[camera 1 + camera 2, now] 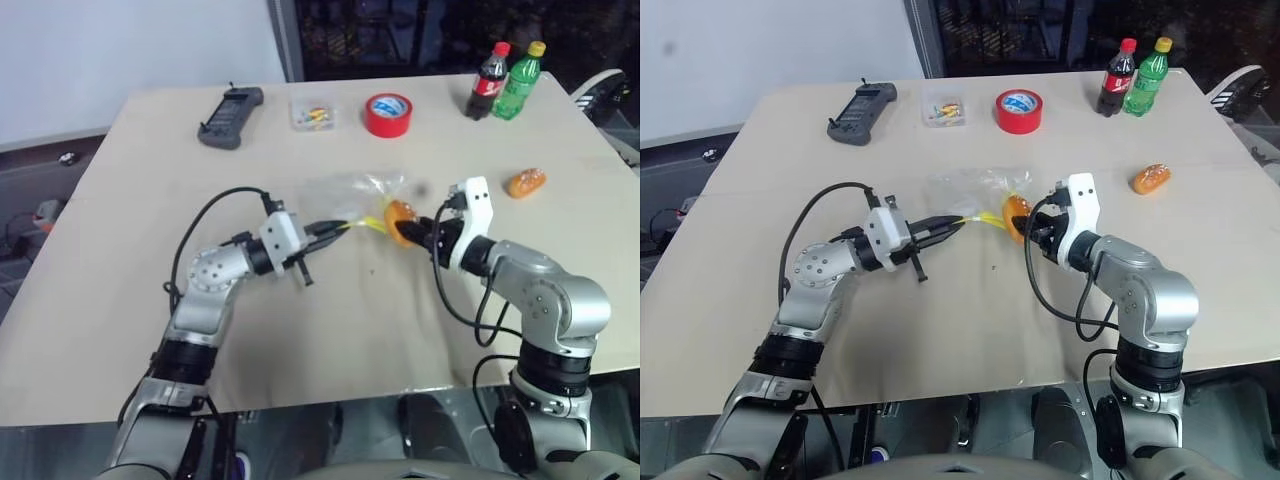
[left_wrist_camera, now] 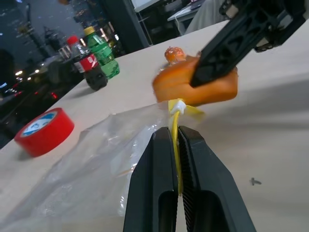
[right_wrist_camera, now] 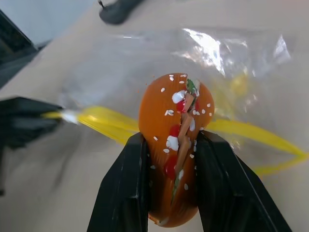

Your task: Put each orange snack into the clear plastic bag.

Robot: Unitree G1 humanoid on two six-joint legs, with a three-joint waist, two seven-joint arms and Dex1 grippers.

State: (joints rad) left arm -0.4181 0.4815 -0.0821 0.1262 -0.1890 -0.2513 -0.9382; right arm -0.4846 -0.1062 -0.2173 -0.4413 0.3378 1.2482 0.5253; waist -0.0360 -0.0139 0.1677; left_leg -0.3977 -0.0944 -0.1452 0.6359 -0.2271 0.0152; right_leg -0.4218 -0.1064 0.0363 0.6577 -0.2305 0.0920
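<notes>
Left gripper (image 2: 176,145) pinches the clear plastic bag (image 1: 345,195) by its yellow seal strip (image 3: 104,121), holding the mouth up so the right gripper (image 3: 171,145), clamped on one orange snack (image 3: 176,140), can push it in.

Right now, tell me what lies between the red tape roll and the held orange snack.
The clear plastic bag, crinkled on the table; the left eye view shows it below the red tape roll, beside the held orange snack.

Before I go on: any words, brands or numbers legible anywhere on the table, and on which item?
No text reads clearly.
Cola bottle: red label, lettering too small to read.
Green bottle: label too small to read.
Red tape roll: blue and white print inside the core, blurred.
Black handheld device: no legible marking.
Orange snack in the right gripper: red and green pattern, no words.
</notes>
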